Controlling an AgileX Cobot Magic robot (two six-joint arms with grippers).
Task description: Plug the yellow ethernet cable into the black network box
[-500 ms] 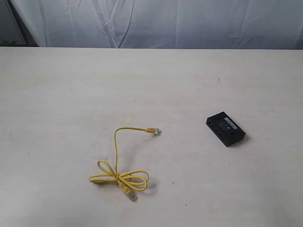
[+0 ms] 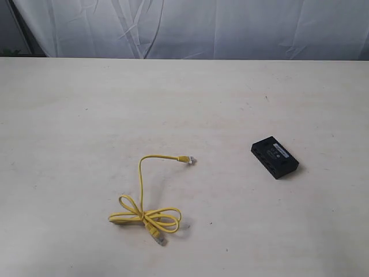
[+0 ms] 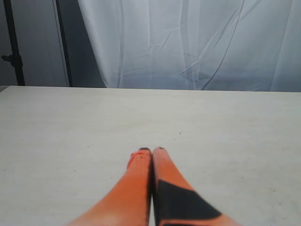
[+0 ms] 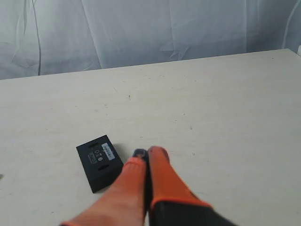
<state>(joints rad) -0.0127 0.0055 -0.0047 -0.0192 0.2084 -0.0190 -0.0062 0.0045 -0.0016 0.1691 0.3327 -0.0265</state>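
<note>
The yellow ethernet cable (image 2: 143, 199) lies on the table left of centre in the exterior view. Part of it is bundled in loops near the front, and one clear plug (image 2: 188, 160) points toward the middle. The black network box (image 2: 274, 157) rests flat to the right, label up; it also shows in the right wrist view as the black network box (image 4: 99, 162). My right gripper (image 4: 147, 153) hovers well short of the box, orange fingers pressed together, holding nothing. My left gripper (image 3: 151, 150) is shut over bare table. Neither gripper appears in the exterior view.
The pale table (image 2: 86, 115) ends at a far edge against a white curtain (image 2: 202, 29). A dark stand pole (image 3: 11, 47) rises behind the table's far corner in the left wrist view.
</note>
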